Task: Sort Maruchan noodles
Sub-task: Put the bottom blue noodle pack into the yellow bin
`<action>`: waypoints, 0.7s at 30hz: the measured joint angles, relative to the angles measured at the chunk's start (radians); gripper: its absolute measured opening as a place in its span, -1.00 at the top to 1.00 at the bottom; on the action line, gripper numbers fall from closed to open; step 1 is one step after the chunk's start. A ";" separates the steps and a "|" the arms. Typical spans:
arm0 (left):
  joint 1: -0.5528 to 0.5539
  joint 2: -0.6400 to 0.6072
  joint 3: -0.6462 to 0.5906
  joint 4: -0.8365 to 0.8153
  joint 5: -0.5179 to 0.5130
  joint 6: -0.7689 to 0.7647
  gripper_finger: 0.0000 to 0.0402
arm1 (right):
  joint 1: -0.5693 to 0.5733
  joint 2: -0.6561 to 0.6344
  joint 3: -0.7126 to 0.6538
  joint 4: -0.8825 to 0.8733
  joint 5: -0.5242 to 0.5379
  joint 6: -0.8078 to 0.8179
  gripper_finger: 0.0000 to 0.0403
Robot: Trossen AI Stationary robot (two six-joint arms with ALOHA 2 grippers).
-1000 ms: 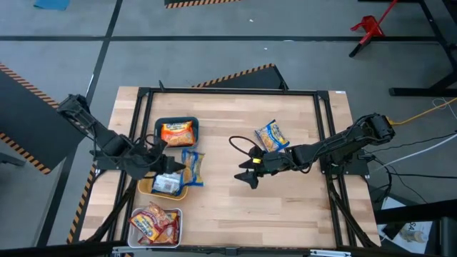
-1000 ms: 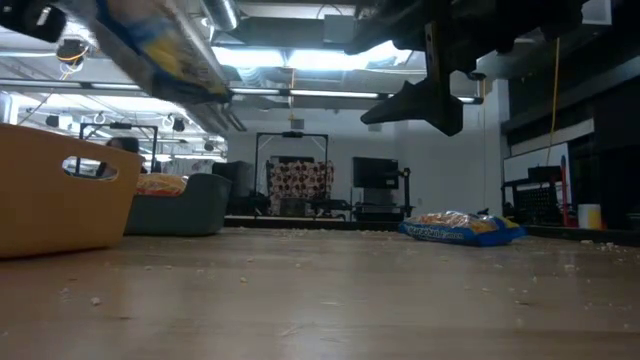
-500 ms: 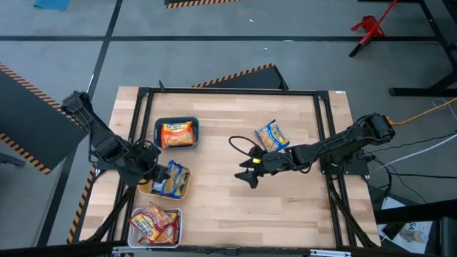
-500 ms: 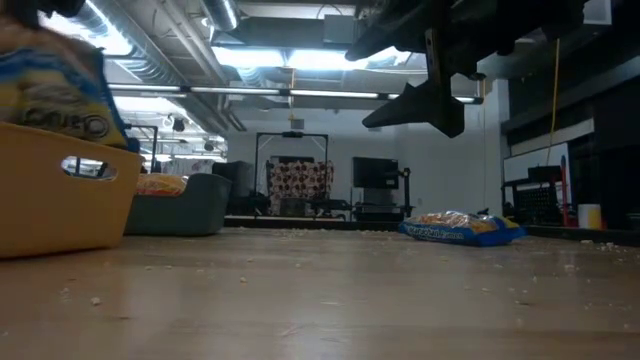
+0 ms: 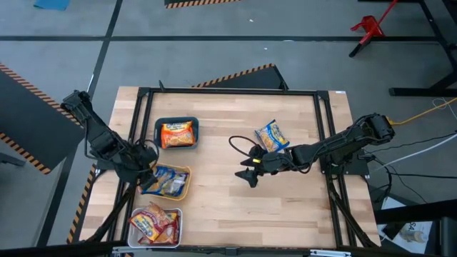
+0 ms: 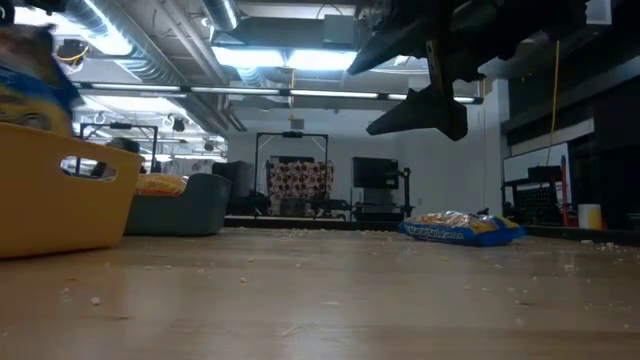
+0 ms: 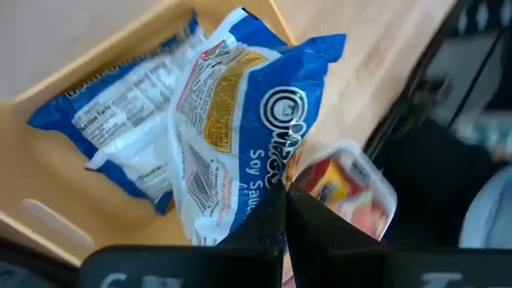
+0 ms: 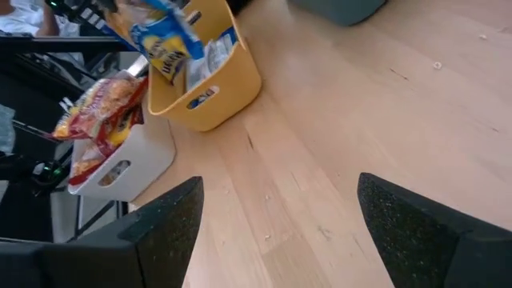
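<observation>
The left gripper (image 5: 146,173) hangs over the yellow tray (image 5: 184,187) at about eight o'clock on the tabletop (image 5: 235,207), its fingers (image 7: 272,224) pinched shut on the edge of a blue noodle packet (image 7: 256,136) that droops onto a second blue packet (image 7: 120,128) lying in that tray. At ten o'clock, the teal tray (image 5: 158,127) holds an orange packet (image 5: 177,133); at seven o'clock, the white tray (image 5: 178,230) holds red-pink packets (image 5: 153,223). Another blue packet (image 5: 272,135) lies loose on the wood near two o'clock. The right gripper (image 5: 249,171) hovers above the middle of the tabletop, its fingers (image 8: 168,220) spread wide and holding nothing.
</observation>
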 joint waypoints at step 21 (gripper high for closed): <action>0.049 0.115 0.000 -0.022 0.237 0.680 1.00 | 0.000 0.000 0.000 -0.026 0.036 -0.025 -0.57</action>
